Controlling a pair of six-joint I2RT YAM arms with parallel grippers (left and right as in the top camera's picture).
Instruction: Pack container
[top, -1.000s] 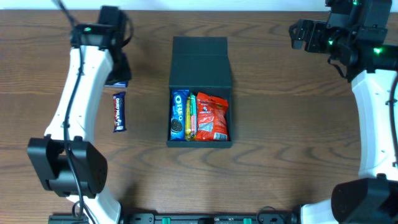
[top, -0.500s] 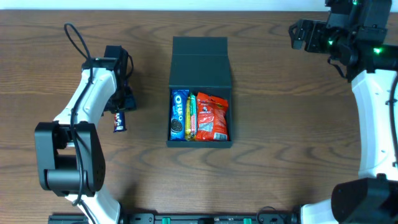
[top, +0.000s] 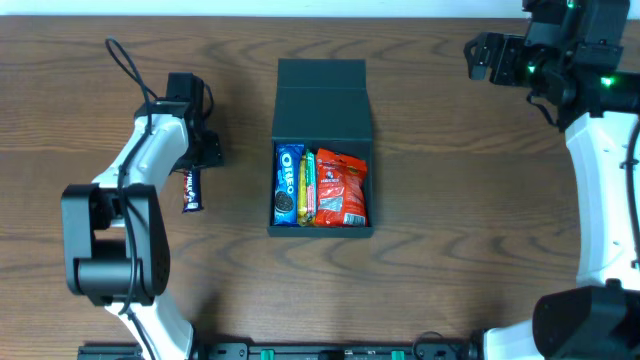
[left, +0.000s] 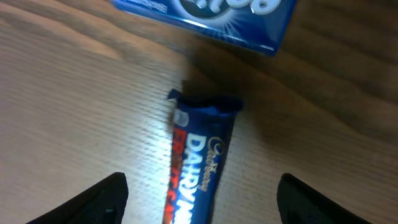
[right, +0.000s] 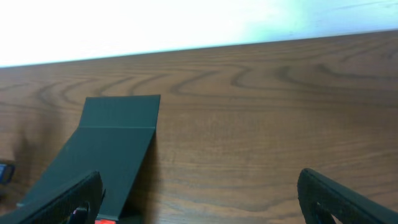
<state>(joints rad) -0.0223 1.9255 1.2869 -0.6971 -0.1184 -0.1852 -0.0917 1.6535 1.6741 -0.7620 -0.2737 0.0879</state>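
Observation:
The dark teal-black container (top: 322, 100) lies open in the middle of the table, flap lid folded back; its lid also shows in the right wrist view (right: 112, 134). Inside are an Oreo pack (top: 288, 185), a thin yellow-green bar (top: 308, 188) and a red snack packet (top: 342, 187). A blue Dairy Milk bar (top: 190, 190) lies left of the container. My left gripper (left: 199, 199) is open, low over the bar's top end (left: 199, 168), fingers either side. A blue packet (left: 205, 15) lies just beyond. My right gripper (right: 199, 199) is open and empty at the far right.
The wooden table (top: 450, 200) stretches to a white wall edge at the back (right: 186, 25). The left arm's white links (top: 130, 180) run from the front left base up over the bar area. The right arm (top: 605, 180) runs along the right side.
My left arm has swung down and in over the last second; its gripper has lowered from over the blue packet to over the top end of the Dairy Milk bar. The right arm is unchanged.

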